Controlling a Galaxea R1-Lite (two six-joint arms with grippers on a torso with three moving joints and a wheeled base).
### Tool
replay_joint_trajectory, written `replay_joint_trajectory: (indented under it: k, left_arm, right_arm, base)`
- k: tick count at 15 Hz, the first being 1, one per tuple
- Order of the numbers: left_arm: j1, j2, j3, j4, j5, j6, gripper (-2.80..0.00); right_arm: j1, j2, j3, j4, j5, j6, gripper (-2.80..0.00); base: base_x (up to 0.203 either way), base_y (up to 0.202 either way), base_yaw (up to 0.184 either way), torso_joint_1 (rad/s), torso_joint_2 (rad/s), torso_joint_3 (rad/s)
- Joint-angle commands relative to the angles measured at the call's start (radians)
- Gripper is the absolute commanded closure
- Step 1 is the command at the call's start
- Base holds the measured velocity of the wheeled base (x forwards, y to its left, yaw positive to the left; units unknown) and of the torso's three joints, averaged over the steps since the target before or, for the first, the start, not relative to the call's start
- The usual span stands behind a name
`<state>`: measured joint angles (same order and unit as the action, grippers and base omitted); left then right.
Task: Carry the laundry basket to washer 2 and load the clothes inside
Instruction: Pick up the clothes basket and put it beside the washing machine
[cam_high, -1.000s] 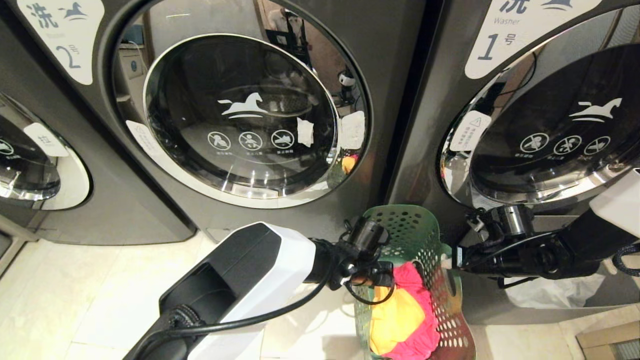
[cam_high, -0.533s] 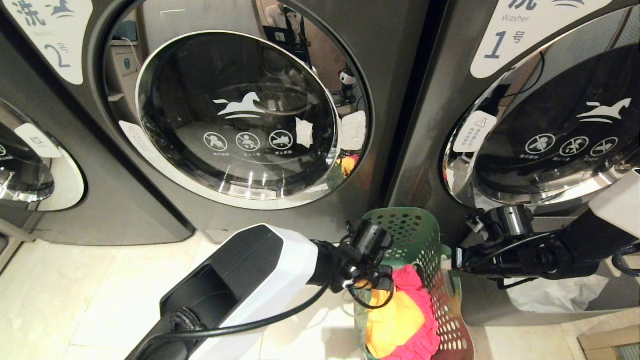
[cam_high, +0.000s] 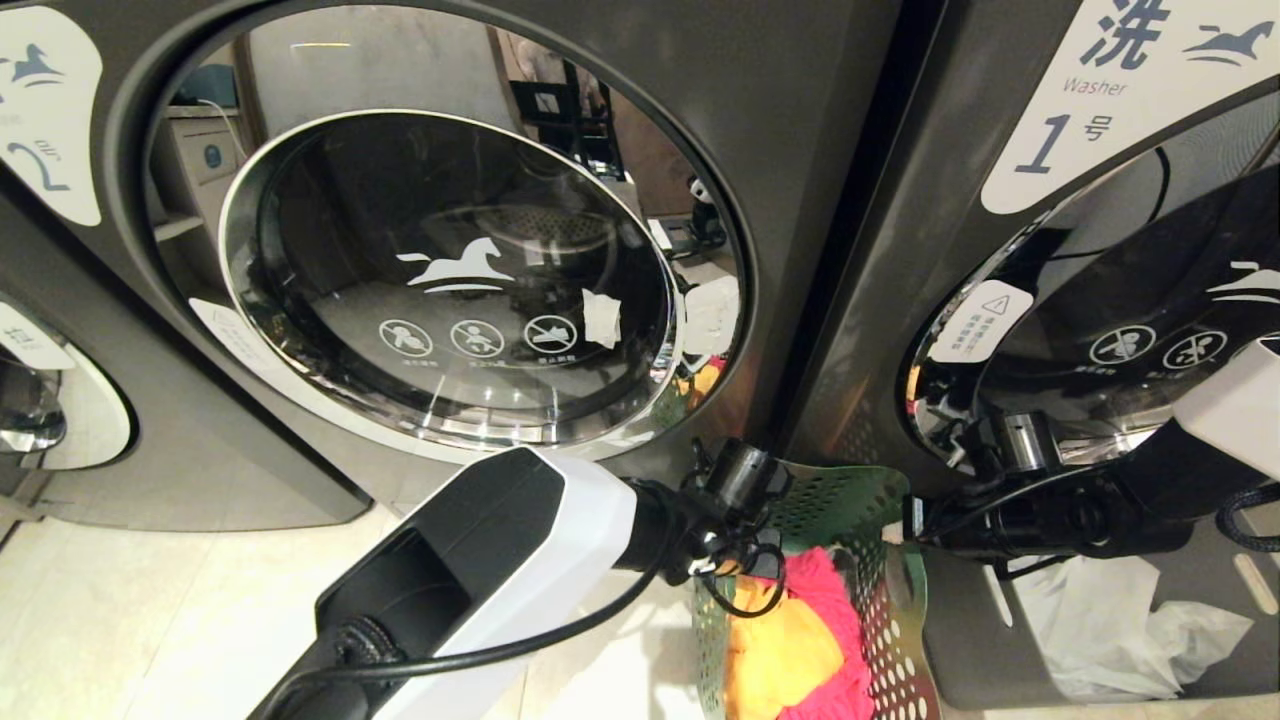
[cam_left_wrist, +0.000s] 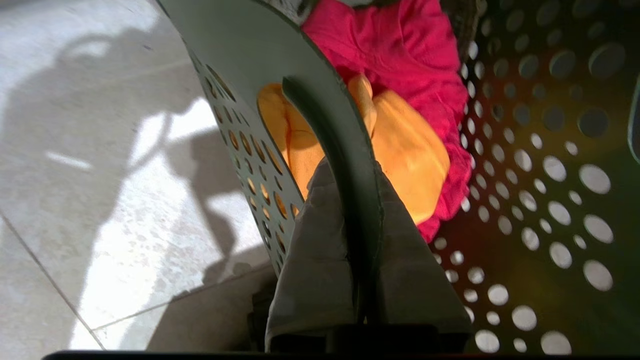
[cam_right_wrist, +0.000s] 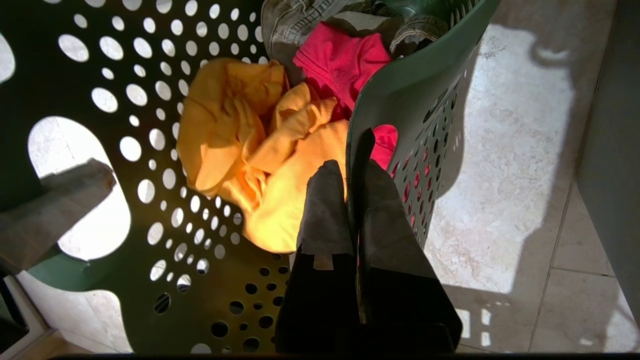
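- Laundry basket (cam_high: 880, 600), green with many round holes, sits low in the head view, at about 5 o'clock, above the pale tiled floor (cam_high: 150, 620).
- Washer 2 (cam_high: 440, 280) fills the left and middle of the head view, at about 10 o'clock from the basket; its round glass door (cam_high: 450, 290) is closed.
- At 9 o'clock, at the far left edge, a bit of a third machine (cam_high: 50, 420) shows.
- Left gripper (cam_left_wrist: 357, 170) pinches the basket's left rim; one finger is inside the wall and one is outside, pressed tight on the plastic.
- Inside the basket lie an orange cloth (cam_right_wrist: 250, 150) and a pink cloth (cam_right_wrist: 345, 60). The pink one lies beside and partly under the orange one.
- A grey-brown piece of clothing (cam_right_wrist: 300, 20) lies just beyond the pink cloth, at the far end of the basket.
- Right gripper (cam_right_wrist: 352, 175) pinches the basket's right rim the same way, with the wall squeezed between its two dark fingers.
- Washer 1 (cam_high: 1100, 250) stands at 2 o'clock from the basket, on the right; its door is closed too.
- At 4 o'clock, under washer 1, a white plastic bag (cam_high: 1120, 620) lies crumpled.
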<state>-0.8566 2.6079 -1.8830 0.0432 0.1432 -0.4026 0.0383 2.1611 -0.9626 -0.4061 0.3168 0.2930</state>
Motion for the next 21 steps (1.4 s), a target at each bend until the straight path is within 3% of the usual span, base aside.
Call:
replay_joint_trajectory:
  k: [1, 21]
  left_arm:
    - [-0.004, 0.012, -0.001, -0.003, 0.009, -0.002, 0.00]
    - [-0.010, -0.001, -0.001, 0.086, 0.006, -0.011, 0.00]
  right_arm:
    - [0.000, 0.006, 0.001, -0.010, 0.002, 0.002, 0.00]
    - [0.003, 0.002, 0.013, -0.011, 0.004, 0.002, 0.00]
  base:
    - [0.000, 0.000, 0.000, 0.000, 0.00, 0.000]
    - [0.000, 0.000, 0.000, 0.000, 0.00, 0.000]
